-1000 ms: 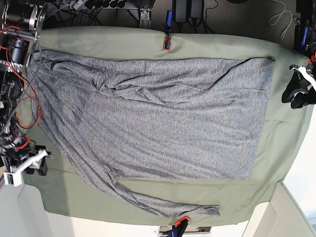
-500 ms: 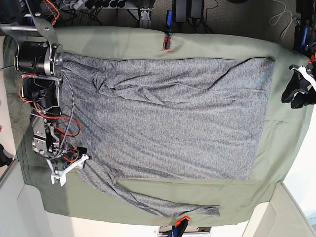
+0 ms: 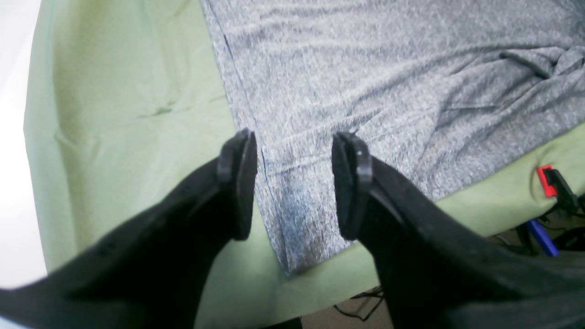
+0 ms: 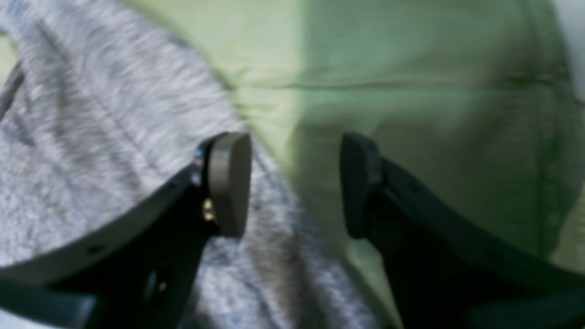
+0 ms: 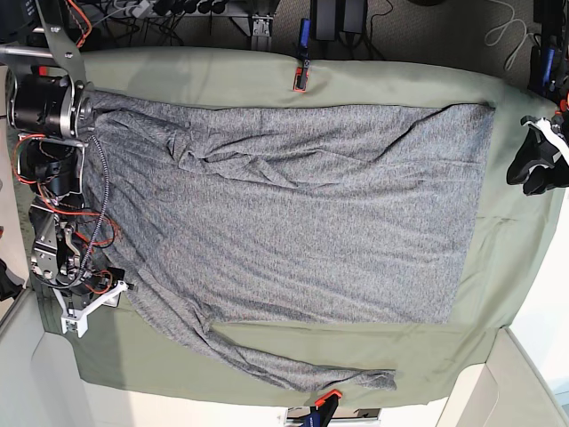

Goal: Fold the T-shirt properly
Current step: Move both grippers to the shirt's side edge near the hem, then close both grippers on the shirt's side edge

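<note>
We see the T-shirt (image 5: 293,213) spread across the surface (image 5: 507,249), which is draped in a green cloth (image 5: 222,76) held by orange clamps, one at the far edge (image 5: 300,78) and one at the near edge (image 5: 327,396). The shirt's body lies mostly flat, with a bunched ridge of folds in its upper left part in the base view; what lies under those folds we cannot make out. One sleeve (image 5: 293,365) trails along the near edge of the cloth, while the other is lost in the wrinkles. The right gripper (image 4: 295,183) hangs over the shirt's edge where grey knit meets green cloth; its jaws stand apart with nothing between them, though this wrist view is blurred and whether a jaw touches the fabric cannot be told. In the base view its arm covers part of the shirt's left border. The left gripper (image 3: 292,183) is above a corner of the shirt (image 3: 292,256), jaws apart and empty, well clear of the fabric. In the base view it is cut off at the right edge.
</note>
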Robot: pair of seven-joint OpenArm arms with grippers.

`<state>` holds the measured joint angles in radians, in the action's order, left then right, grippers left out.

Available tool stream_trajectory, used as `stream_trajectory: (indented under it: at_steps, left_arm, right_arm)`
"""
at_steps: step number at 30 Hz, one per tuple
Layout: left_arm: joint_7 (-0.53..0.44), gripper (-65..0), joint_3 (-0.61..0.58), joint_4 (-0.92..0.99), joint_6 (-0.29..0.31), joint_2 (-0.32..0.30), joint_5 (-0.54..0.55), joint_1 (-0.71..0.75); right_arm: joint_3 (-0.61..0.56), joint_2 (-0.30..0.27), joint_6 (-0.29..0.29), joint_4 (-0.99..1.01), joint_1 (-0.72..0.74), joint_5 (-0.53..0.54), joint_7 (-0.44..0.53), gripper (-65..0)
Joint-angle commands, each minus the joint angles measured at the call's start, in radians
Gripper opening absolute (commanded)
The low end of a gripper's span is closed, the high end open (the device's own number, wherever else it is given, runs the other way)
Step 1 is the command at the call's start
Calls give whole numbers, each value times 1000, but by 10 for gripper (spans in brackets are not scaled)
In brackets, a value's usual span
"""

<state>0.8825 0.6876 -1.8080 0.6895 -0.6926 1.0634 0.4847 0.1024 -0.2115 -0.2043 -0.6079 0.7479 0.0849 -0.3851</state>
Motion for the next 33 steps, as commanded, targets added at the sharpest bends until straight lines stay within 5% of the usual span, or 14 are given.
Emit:
stream_trajectory:
  at_steps: [1, 8, 14, 20, 30, 33]
  left_arm:
    - [-22, -354, 12, -12, 9, -23, 16, -3]
    - [-109, -354, -15, 12, 9, -25, -83, -55]
    - [-195, -354, -227, 189, 9, -42, -211, -269]
    - [-264, -354, -499, 437, -8, -19, -270, -571]
    - [-471, -355, -695, 1052, -51, 94, -502, -1045]
    - [-570, -355, -739, 1252, -118, 117, -556, -1151]
  right_arm:
    - [2, -11, -1, -19, 35, 14, 12, -336]
    - [2, -13, -59, -18, -14, 58, 2, -336]
    - [2, -13, -80, -18, -70, 57, 7, -336]
    - [2, -12, -80, -18, -98, 58, 22, -336]
    - [2, -13, -80, -18, -97, 57, 22, -336]
    - [2, -13, -80, -18, -97, 57, 22, -336]
